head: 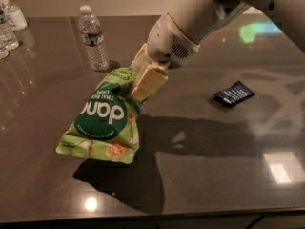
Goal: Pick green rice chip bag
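Observation:
The green rice chip bag (102, 120) is a crinkly light-green pouch with a dark green circle and white lettering. It hangs upside down, lifted clear of the dark tabletop (200, 166), with its shadow below it. My gripper (138, 82) is shut on the bag's upper right edge; its cream fingers (147, 84) pinch the top of the pouch. The white arm reaches in from the upper right.
A clear water bottle (94, 38) stands behind the bag at the back left. More bottles (10, 20) stand at the far left edge. A small dark blue packet (233, 93) lies on the table to the right. The table's front edge runs along the bottom.

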`<state>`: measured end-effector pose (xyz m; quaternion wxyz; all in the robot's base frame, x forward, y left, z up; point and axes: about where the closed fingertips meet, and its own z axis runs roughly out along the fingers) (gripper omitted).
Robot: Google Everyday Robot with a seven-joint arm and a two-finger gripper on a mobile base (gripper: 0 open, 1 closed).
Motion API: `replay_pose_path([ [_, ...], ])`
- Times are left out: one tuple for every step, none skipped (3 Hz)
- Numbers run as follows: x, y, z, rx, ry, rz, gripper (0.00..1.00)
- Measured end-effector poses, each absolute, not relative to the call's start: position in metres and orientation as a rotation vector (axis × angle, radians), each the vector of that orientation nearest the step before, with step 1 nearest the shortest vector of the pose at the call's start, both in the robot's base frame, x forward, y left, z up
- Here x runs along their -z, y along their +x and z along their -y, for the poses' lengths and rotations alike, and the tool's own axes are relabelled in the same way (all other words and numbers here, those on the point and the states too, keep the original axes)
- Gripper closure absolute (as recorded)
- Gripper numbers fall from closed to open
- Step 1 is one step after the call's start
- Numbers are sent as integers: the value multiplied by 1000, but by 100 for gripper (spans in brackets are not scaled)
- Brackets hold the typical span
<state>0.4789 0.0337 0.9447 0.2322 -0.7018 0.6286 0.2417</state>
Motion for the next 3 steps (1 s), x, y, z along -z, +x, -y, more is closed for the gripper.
replay_pose_path([
  [-973,490,-17,-695,-1905,-1712,100],
  [-1027,507,6,-687,-1845,-1653,100],
  [-1027,507,6,-687,-1845,-1653,100],
])
